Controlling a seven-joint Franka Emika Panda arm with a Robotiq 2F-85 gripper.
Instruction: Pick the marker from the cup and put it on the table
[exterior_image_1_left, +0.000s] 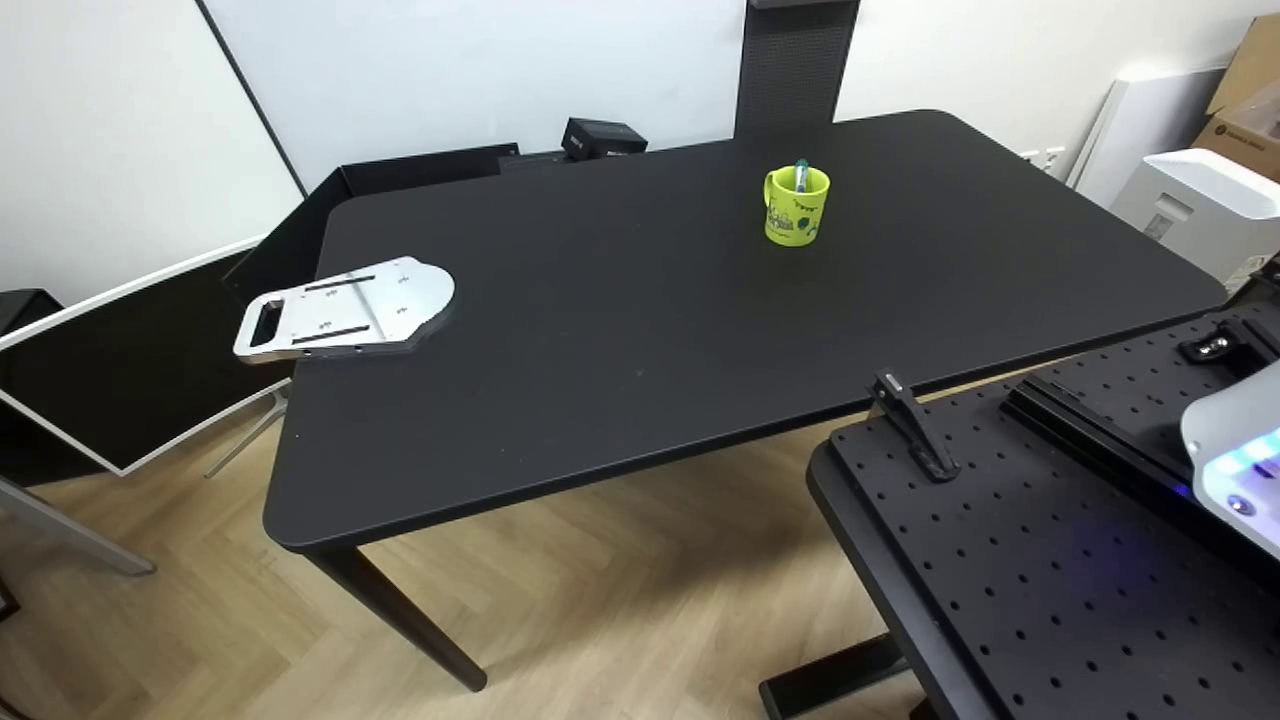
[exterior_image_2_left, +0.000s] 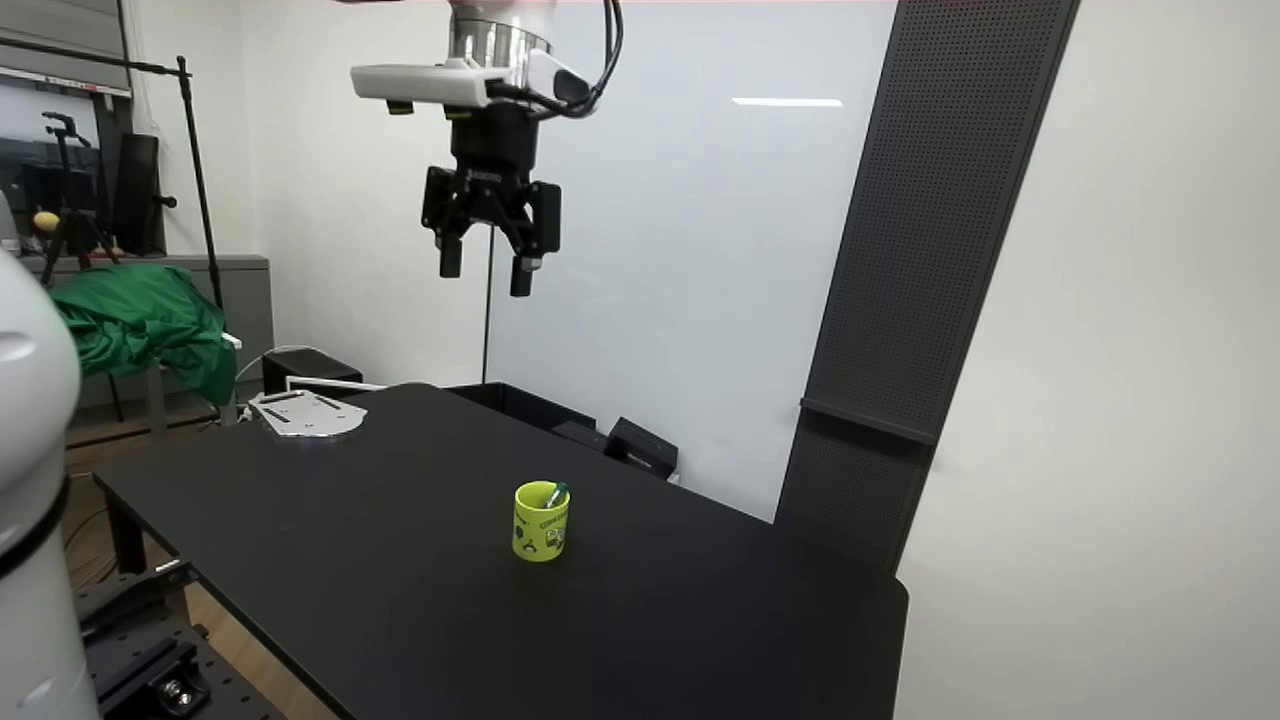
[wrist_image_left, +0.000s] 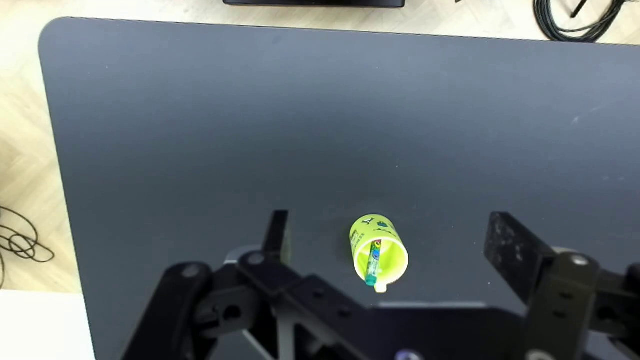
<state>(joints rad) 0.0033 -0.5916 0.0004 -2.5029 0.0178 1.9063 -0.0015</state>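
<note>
The black table (exterior_image_1_left: 560, 300) filled the middle of the frame in an exterior view, and at lower right a black bench (exterior_image_1_left: 1000, 590) dotted with small holes stood just beside it. On the table, at the left of that frame, lay a flat white plate (exterior_image_1_left: 345, 308), its handle end reaching past the table's edge. In an exterior view, at the upper middle of the frame, the gripper (exterior_image_2_left: 485, 270) hung high above the table, its two fingers pointing down and spread well apart. At the lower middle of that frame, the lime-green cup (exterior_image_2_left: 540, 535) stood upright on the table, printed with dark pictures; in the wrist view it showed between the fingers. The marker (wrist_image_left: 374, 260) was in the cup, leaning, its green end sticking up above the rim in both exterior views.
</note>
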